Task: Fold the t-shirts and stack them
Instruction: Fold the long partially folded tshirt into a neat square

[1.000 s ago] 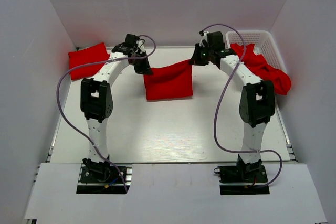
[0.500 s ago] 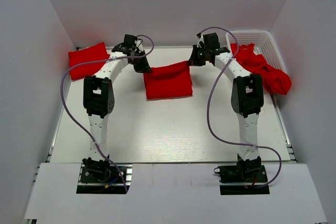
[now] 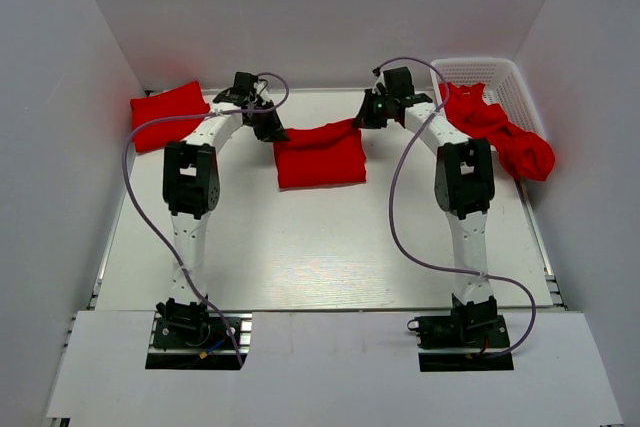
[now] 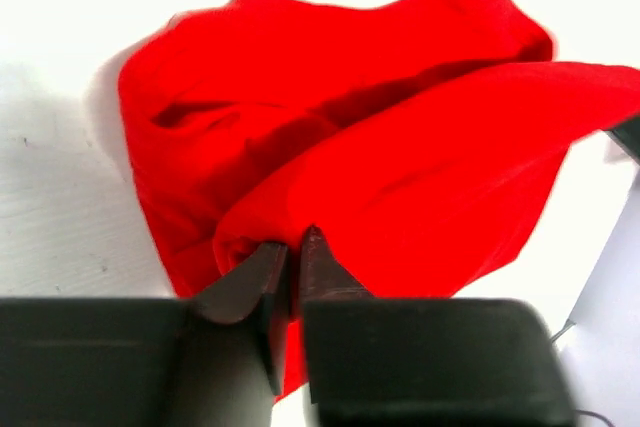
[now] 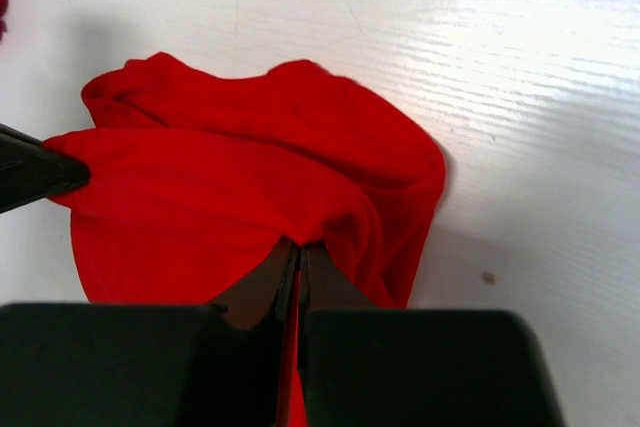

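At the near edge of the worktop (image 3: pixel 320 257) the two arm bases are bolted side by side, and both arms reach away toward the far side. Behind a bare stretch of white surface lies the middle shirt (image 3: pixel 318 159), a bright red cloth roughly in the centre of the worktop. Its near part rests flat. Its far edge is lifted a little and hangs between the two hands.

The left hand (image 3: pixel 270 129) is clenched on the far left corner of the middle shirt. In the left wrist view the two fingers (image 4: pixel 262 272) stand close together, with a fold of the red cloth (image 4: pixel 400 177) pinched between them. The right hand (image 3: pixel 367 117) is clenched on the far right corner of the same shirt. In the right wrist view its fingers (image 5: pixel 322 282) are pressed together on a fold of the cloth (image 5: pixel 230 197), and the shirt lies bunched and wrinkled on the white surface behind them.

Farther away, in the far left corner, a folded shirt (image 3: pixel 168 112) lies by itself, well apart from the middle one. In the far right corner stands a white lattice basket (image 3: pixel 512 75). A heap of shirts (image 3: pixel 505 137), also red, fills it and hangs over its near rim.
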Controlling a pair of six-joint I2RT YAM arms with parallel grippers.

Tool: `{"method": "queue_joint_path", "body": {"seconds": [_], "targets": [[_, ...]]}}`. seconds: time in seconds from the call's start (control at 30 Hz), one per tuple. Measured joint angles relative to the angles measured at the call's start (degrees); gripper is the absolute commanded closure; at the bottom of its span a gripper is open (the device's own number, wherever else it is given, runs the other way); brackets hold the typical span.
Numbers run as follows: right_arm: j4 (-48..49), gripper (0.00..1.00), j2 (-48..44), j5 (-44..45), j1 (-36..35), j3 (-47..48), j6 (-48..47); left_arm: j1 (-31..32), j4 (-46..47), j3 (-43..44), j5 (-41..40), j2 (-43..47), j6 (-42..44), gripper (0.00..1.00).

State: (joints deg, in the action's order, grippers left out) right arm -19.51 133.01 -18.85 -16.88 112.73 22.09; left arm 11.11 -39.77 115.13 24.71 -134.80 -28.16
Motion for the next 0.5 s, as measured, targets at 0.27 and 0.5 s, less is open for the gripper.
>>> {"method": "queue_joint_path", "body": {"seconds": [0.27,0.5], "targets": [[12.2,0.10,5.9,-3.5,0.4,2.9,9.6,-1.8,6.5,2.9,3.2,-1.2,-2.9,0.00],[21.6,0.10,8.9,-3.0,1.2,6.8,15.7,-5.0,10.9,6.4,2.2,-3.2,-5.7,0.00]]}}
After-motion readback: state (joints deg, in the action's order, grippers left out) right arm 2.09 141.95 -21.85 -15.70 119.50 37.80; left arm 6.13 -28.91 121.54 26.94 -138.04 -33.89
